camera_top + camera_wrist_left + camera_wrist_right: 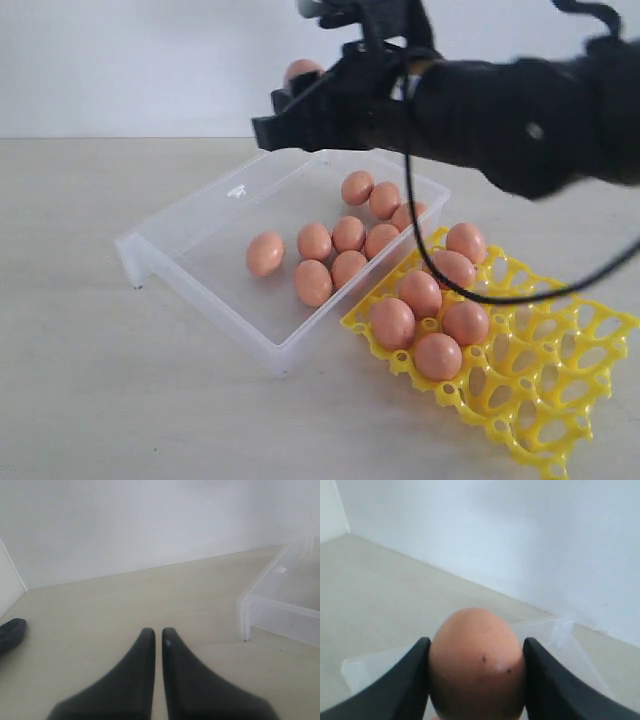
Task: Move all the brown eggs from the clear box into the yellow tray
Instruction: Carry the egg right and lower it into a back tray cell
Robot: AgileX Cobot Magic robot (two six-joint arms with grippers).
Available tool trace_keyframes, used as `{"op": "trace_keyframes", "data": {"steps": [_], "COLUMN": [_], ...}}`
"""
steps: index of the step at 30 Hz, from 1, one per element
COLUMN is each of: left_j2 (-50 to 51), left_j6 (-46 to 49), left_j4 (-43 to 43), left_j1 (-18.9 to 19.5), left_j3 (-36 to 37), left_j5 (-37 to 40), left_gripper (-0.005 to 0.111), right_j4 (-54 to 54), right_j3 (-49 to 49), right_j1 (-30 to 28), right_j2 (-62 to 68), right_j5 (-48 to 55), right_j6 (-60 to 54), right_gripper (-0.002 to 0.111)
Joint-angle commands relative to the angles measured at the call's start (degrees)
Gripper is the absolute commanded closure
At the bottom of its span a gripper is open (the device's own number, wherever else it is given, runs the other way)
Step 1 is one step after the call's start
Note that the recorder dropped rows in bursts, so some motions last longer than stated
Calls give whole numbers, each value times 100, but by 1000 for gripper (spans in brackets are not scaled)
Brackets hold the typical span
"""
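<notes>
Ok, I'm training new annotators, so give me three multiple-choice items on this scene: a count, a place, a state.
1. Eggs in the yellow plastic lattice tray: A three; B six; C nine.
2. The speckled orange-brown egg in the right claw is: A lying on the tabletop; B lifted in the air; C set in a cup.
3. The left claw is: A shut, empty; B gripping an egg; C wide open.
B, six fill cups; B, it hangs above the clear shallow plastic box; A, closed with nothing between.
</notes>
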Motion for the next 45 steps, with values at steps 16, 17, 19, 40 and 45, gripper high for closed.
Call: {"op": "trace_keyframes", "data": {"steps": [16, 17, 19, 40, 45], "left_j2": [-14, -14, -14, -14, -14], "left_j6": [-17, -17, -17, -17, -17], "left_j4": [-29, -29, -29, -29, -29], "left_j1": [-42, -42, -42, -42, -42], "left_j3": [-15, -15, -15, -15, -15], "left_j5": [-37, -37, -37, -37, -37], "left_gripper": [103, 103, 103, 103, 103], "right_j4": [5594, 4496, 1706, -11297, -11297], "right_j3": [1470, 1470, 1470, -683, -237], "right_j1": [-3750, -3925, -4340, -4795, -5819], "right_j2": [-662, -649, -535, 1249, 1249], "right_j5": [-1056, -994, -1520, -5233, -5321], "right_j6": [3638, 4707, 7090, 7457, 7029], "right_gripper": [109, 109, 109, 109, 109]}}
